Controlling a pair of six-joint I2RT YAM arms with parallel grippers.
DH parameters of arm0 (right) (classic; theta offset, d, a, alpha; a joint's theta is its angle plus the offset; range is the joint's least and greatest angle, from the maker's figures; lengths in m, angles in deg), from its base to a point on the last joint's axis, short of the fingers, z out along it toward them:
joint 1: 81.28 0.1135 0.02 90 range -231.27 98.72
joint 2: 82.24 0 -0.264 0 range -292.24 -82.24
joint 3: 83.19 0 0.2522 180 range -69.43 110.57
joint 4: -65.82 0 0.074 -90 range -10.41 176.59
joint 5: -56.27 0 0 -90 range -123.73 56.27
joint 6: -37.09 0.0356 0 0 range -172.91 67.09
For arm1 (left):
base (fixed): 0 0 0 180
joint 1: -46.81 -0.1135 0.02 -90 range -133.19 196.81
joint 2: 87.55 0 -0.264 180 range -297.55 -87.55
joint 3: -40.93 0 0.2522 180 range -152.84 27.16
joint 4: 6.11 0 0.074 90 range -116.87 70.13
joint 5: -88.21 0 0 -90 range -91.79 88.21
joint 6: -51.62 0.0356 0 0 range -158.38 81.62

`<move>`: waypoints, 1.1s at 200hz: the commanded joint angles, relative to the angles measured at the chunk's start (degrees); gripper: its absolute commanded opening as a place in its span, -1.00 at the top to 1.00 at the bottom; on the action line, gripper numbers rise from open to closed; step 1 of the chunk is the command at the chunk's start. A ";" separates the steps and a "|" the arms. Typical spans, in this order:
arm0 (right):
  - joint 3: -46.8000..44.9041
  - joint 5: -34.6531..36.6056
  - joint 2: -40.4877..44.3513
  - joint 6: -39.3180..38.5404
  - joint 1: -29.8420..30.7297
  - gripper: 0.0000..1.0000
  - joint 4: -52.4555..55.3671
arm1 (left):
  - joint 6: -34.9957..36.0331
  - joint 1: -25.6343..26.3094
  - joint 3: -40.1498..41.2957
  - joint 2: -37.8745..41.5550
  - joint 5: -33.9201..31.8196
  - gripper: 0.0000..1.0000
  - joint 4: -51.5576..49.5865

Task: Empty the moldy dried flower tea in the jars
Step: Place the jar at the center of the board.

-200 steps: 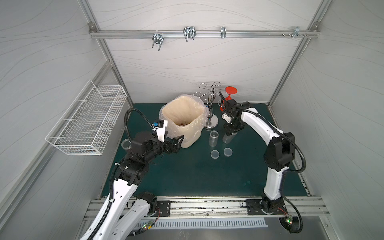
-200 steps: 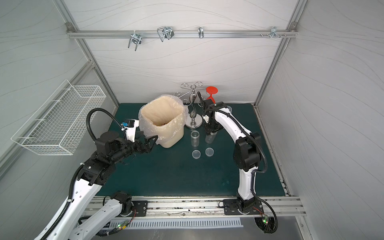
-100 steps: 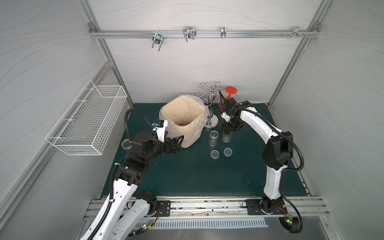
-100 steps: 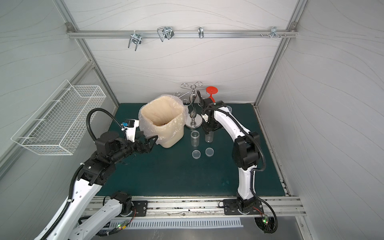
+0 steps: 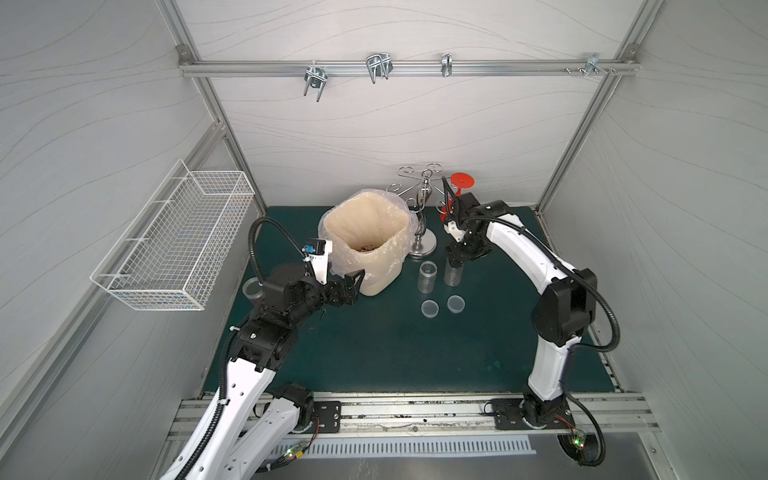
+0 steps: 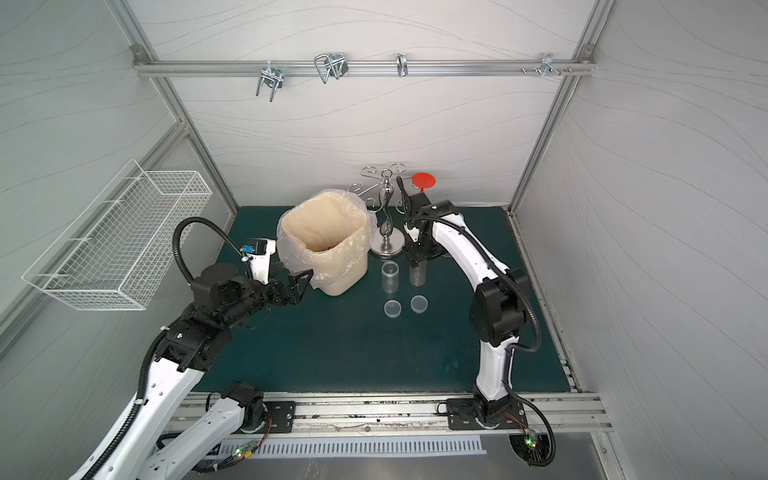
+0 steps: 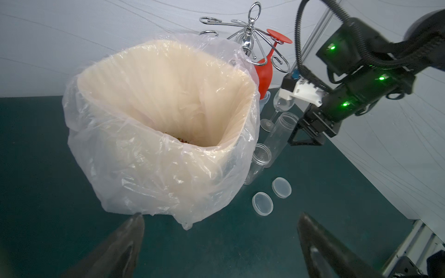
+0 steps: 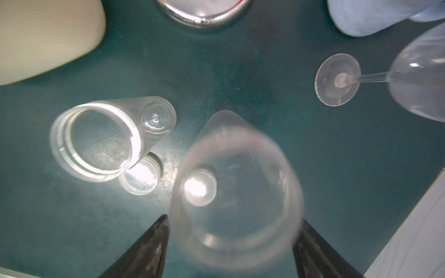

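- Tea (image 7: 183, 139) lies at the bottom of the bin (image 5: 382, 279)
- Tall jar (image 5: 453, 274) and short jar (image 5: 427, 277) stand lidless on the desk (image 5: 395, 353)
- Right end effector (image 8: 233, 219) straddles the tall jar's mouth; grip unclear
- Left end effector (image 7: 220, 216) spread wide, holding nothing, beside the bin

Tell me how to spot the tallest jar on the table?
Find the big cream bin. Beside it stand a short open jar and a tall one. Yours is the tall jar, farther from the bin, right under the right claw.
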 commanded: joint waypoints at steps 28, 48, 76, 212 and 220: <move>-2.25 2.53 11.47 1.51 0.48 -0.74 -1.11 | -2.39 0.15 -2.50 -0.30 -11.51 -0.98 -3.37; -3.78 2.76 16.54 2.79 1.36 -0.75 -2.27 | -6.38 0.15 -4.15 -0.39 -20.80 -0.98 -7.77; -10.07 1.91 25.60 4.59 3.42 -0.91 -7.39 | -12.78 0.15 -5.53 -0.54 -28.73 -0.97 -15.50; -47.09 -20.45 60.17 11.26 4.54 -0.98 -36.27 | -25.24 -12.38 -4.88 -12.31 -34.80 -0.93 -24.86; -47.86 -20.62 61.24 11.10 4.53 -0.98 -36.91 | -24.92 -12.90 -4.78 -13.17 -35.39 -0.93 -24.28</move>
